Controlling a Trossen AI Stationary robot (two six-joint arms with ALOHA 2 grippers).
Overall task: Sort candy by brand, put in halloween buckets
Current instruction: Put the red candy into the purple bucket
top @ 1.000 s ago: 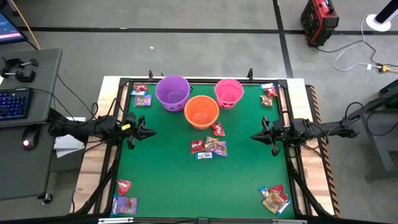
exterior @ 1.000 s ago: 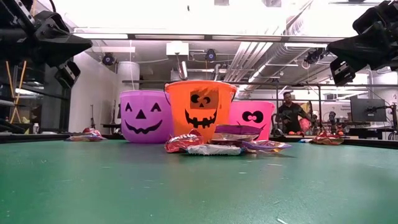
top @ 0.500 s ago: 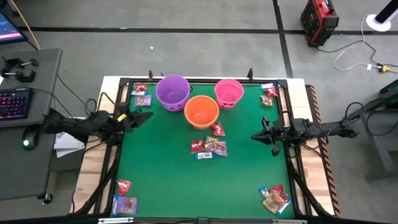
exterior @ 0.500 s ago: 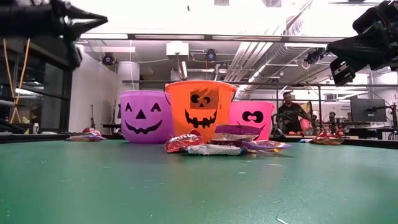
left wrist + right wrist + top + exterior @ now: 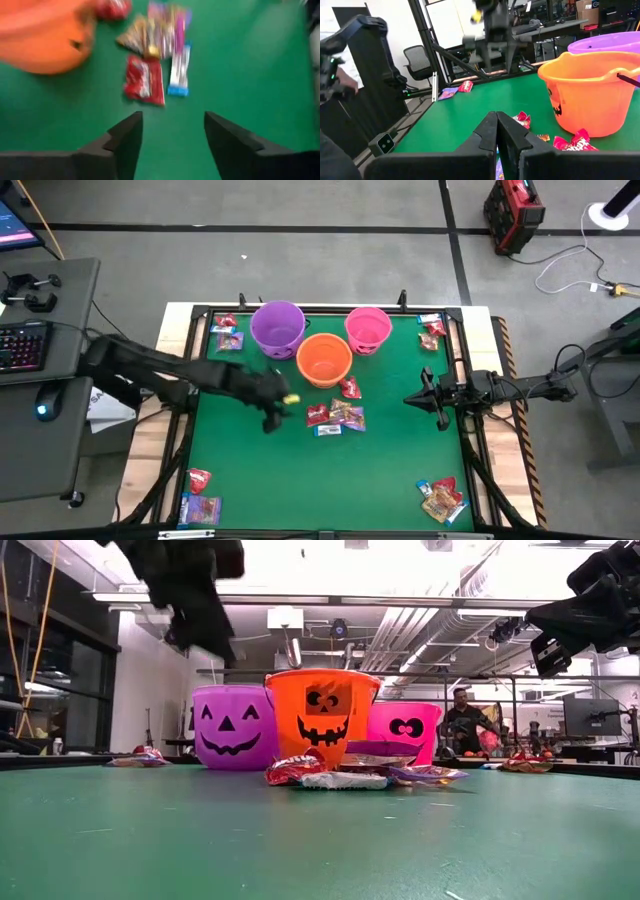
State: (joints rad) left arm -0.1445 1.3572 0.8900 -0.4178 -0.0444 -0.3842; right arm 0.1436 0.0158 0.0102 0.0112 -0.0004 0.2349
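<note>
Three buckets stand upright at the table's far middle: purple (image 5: 277,327), orange (image 5: 324,358) and pink (image 5: 368,328). A small pile of candy (image 5: 335,417) lies on the green mat just in front of the orange bucket, with a red wrapper (image 5: 145,85), a blue-and-white one (image 5: 179,75) and gold ones (image 5: 145,42). My left gripper (image 5: 277,417) hovers open and empty just left of this pile, above the mat, with its fingers (image 5: 125,140) pointing at it. My right gripper (image 5: 420,398) is shut and empty at the table's right edge.
More candy lies in the four corners: far left (image 5: 227,332), far right (image 5: 431,330), near left (image 5: 200,498), near right (image 5: 441,498). One red sweet (image 5: 350,388) lies beside the orange bucket. A person (image 5: 462,720) stands in the room beyond the table.
My left gripper has swung from the table's left edge toward the middle, reaching out over the mat to the central candy pile and tipping downward. The candy and the buckets have not moved.
</note>
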